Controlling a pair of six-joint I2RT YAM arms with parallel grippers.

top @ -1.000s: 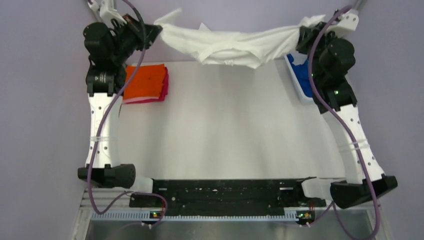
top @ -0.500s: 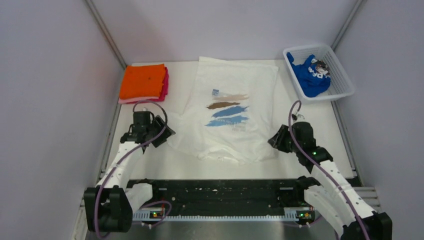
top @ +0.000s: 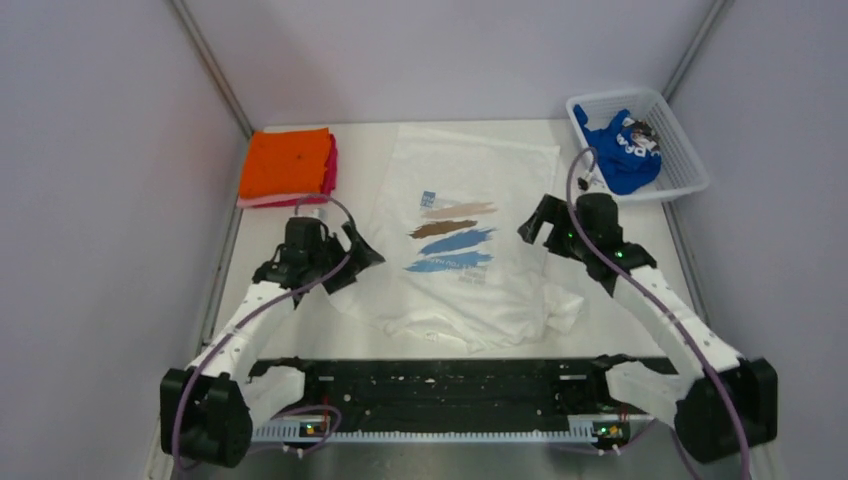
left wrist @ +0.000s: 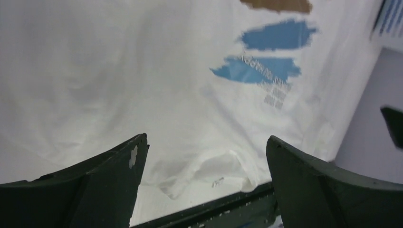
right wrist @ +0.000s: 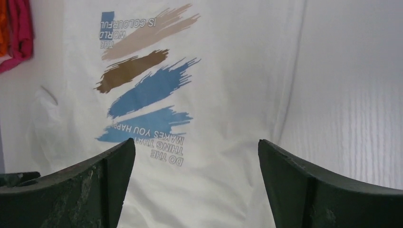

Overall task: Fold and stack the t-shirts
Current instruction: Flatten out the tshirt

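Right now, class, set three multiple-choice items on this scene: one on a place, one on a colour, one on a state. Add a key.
1. Where is the blue t-shirt? A) in the basket B) at the near edge C) held in the air
2. Which colour lies on top at the far left? A) pink B) orange C) white
3. How are the left pincer and right pincer? A) both shut on cloth B) one open, one shut C) both open, empty
Key: 1A, it lies bunched in the basket; 2B, the orange t-shirt covers the pink t-shirt; 3C, both gape over the white t-shirt.
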